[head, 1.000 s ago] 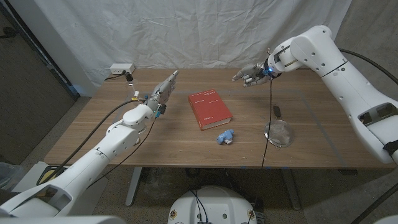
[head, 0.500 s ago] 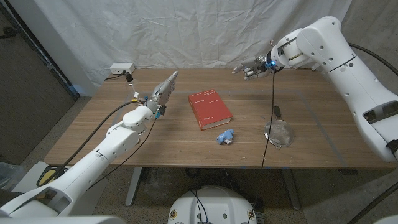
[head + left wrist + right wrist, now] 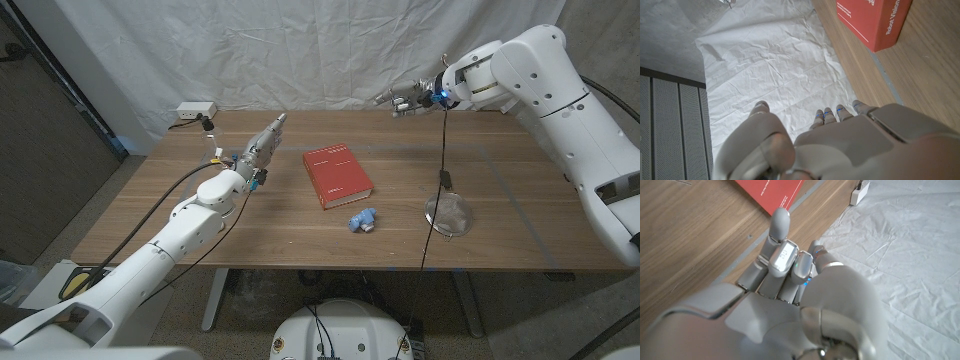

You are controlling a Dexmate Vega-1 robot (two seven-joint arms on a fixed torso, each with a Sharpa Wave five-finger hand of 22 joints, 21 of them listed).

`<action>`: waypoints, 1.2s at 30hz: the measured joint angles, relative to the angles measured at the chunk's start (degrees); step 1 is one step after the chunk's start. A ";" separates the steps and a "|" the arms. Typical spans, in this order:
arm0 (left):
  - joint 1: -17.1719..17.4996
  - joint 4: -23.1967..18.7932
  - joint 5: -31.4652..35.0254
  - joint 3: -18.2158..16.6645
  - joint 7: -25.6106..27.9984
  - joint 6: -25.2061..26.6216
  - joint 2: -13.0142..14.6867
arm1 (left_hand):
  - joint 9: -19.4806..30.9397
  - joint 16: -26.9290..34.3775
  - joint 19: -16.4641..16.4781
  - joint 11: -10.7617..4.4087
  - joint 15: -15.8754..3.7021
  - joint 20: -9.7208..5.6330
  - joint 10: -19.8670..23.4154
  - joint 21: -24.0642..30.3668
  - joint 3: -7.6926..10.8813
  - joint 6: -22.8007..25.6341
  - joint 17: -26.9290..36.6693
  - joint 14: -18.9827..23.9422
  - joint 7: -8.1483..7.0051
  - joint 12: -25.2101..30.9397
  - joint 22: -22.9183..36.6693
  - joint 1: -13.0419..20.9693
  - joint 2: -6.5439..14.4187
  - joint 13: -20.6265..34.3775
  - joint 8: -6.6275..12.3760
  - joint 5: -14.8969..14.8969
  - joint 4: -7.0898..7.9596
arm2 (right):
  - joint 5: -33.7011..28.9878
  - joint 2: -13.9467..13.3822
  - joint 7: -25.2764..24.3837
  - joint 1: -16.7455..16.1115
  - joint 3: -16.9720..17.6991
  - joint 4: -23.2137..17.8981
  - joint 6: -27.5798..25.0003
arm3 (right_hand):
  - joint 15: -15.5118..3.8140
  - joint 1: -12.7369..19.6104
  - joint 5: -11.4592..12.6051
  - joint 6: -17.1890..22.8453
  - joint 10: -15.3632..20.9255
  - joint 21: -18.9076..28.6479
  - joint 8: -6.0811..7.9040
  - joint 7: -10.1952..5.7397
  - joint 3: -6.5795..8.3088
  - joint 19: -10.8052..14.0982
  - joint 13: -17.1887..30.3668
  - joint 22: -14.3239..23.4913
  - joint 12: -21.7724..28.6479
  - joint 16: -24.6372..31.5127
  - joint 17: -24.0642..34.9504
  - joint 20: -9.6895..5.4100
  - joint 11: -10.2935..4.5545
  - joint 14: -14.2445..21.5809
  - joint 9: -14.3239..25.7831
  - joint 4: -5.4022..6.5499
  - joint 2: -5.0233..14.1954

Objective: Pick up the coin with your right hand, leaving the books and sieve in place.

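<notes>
In the head view the right robot hand hangs above the counter's far edge, well apart from the book and sieve, while in the right wrist view its fingers are half curled and I cannot tell whether they hold the coin or where it lies, so a loose pinch could drop it.

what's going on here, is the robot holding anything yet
Can't tell for sure. The right hand is raised above the table's far edge, fingers partly curled, with no coin visible in it. The left hand waits beside the red book. The sieve and a small blue object lie untouched.
</notes>
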 measured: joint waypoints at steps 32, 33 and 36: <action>0.76 -0.39 -0.51 -0.79 -0.27 0.22 1.05 | -0.01 0.00 0.00 0.00 0.00 0.00 0.00 0.00 0.01 0.00 0.00 0.00 0.00 0.00 0.00 0.51 0.06 0.00 0.00 0.00 -0.49 | 4.09 -0.60 -3.07 0.42 0.44 -0.55 5.44 | 0.00 0.00 0.04 0.00 0.19 0.22 0.05 0.00 0.15 0.84 0.00 -0.79 0.00 0.00 0.00 -0.62 -0.20 0.61 -0.16 0.13 0.00; 0.77 -0.47 -0.52 -0.85 -0.26 0.27 1.10 | -0.01 0.00 0.00 0.00 0.00 0.00 0.00 0.00 0.01 0.00 0.00 0.00 0.00 0.00 0.00 0.51 0.06 0.00 0.00 -0.30 -0.49 | 4.09 -0.60 -3.07 0.42 0.44 -0.55 5.44 | 0.00 0.00 0.04 0.00 0.19 0.22 0.04 0.01 0.15 0.84 0.00 -0.89 0.00 0.00 0.00 -0.62 -0.20 0.61 -0.14 0.13 0.00; 0.93 -0.76 -0.52 -0.94 -0.24 0.31 1.27 | -0.02 0.00 0.00 0.00 0.00 0.00 0.00 0.00 0.01 0.00 0.00 0.00 0.00 0.00 0.00 0.51 0.06 0.00 0.00 -0.41 -0.48 | 4.33 -0.70 -3.25 0.45 0.32 -0.54 5.62 | 0.00 0.00 0.03 0.00 0.19 0.22 0.01 0.01 0.16 0.83 0.00 -1.06 0.00 0.00 0.00 -0.62 -0.19 0.61 -0.12 0.12 0.00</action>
